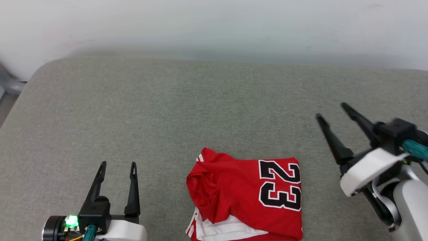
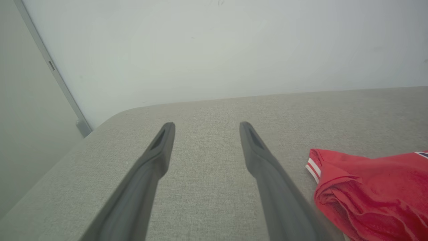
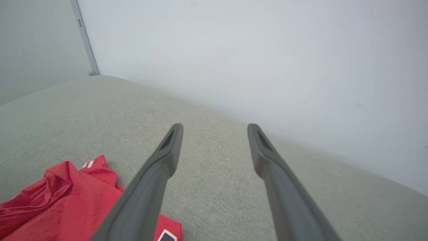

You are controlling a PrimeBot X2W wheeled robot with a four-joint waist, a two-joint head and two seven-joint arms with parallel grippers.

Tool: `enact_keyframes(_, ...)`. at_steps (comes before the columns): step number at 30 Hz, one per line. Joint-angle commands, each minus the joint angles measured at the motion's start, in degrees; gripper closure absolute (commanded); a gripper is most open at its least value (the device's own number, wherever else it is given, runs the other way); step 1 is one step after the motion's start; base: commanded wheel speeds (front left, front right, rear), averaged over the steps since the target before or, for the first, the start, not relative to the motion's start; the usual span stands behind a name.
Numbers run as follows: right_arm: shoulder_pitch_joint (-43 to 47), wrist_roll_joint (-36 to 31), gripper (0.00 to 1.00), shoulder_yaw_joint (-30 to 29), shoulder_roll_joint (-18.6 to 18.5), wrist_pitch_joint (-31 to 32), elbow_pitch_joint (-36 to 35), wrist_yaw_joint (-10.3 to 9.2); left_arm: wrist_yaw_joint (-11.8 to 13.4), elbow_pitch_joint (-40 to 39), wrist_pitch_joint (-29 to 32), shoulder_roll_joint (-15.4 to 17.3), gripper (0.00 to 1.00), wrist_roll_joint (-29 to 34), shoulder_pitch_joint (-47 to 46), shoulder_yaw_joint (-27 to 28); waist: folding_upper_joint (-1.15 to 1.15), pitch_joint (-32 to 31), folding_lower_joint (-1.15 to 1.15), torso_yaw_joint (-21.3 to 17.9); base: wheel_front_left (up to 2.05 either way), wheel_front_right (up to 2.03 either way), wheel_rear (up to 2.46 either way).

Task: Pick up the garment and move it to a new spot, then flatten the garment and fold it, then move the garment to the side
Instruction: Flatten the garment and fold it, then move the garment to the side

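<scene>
The red 23 jersey (image 1: 240, 194) lies folded by the tabletop's (image 1: 167, 110) near edge, apparently awaiting its move aside. The left hand (image 1: 118, 164) and right hand (image 1: 331, 110) flank it, spread and empty.

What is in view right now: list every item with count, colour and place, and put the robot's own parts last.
garment: one, red with white trim and a dark, white-outlined 23, lying folded on the near middle of the padded surface
padded surface: one, grey-green fabric, spread under everything, with a rounded far-left corner
wall: one, white, behind the surface's far edge
metal rail: one, grey, standing against the wall at the far-left corner
left pincer: one, dark fingers, open, over the surface to the left of the garment, not touching it
right pincer: one, dark fingers on a white wrist, open, raised to the right of the garment, not touching it
</scene>
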Motion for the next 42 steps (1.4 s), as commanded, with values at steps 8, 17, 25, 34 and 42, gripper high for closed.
enact_keyframes(8, 9.07, -12.67, 0.0, -11.89, 8.64, -10.51, -3.71, -0.05, -0.33, -0.06, -0.25, 0.39, 0.0, 0.16, 1.28, 0.3, 0.0, -2.09, 0.0, -2.34, 0.0, 0.0, 0.0)
enact_keyframes(17, 18.53, -14.66, 0.0, -17.51, 16.77, -14.71, -7.27, -0.06, -0.85, -0.38, -0.25, 0.19, 0.0, -0.36, 2.17, 0.16, 0.0, -3.41, 0.0, -2.62, 0.0, 0.0, 0.0)
enact_keyframes(25, 25.13, -12.36, 0.0, -17.45, 18.73, -15.47, -7.97, -0.05, -1.03, -0.55, -0.26, -0.14, 0.0, -0.92, 2.92, 0.68, 0.0, -4.18, 0.0, -2.35, 0.0, 0.0, 0.0)
enact_keyframes(34, 27.25, -11.38, 0.0, -16.12, 18.85, -15.76, -6.74, -0.05, -1.31, -0.13, -0.25, -0.22, 0.0, -0.52, 3.74, 1.12, 0.0, -4.9, 0.0, -2.08, 0.0, 0.0, 0.0)
enact_keyframes(42, 18.26, -15.39, 0.0, -19.7, 16.08, -13.46, -9.53, -0.05, -1.99, 0.54, -0.25, -0.51, 0.0, -0.21, 2.1, 0.19, 0.0, -3.7, 0.0, 0.13, 0.0, 0.0, 0.0)
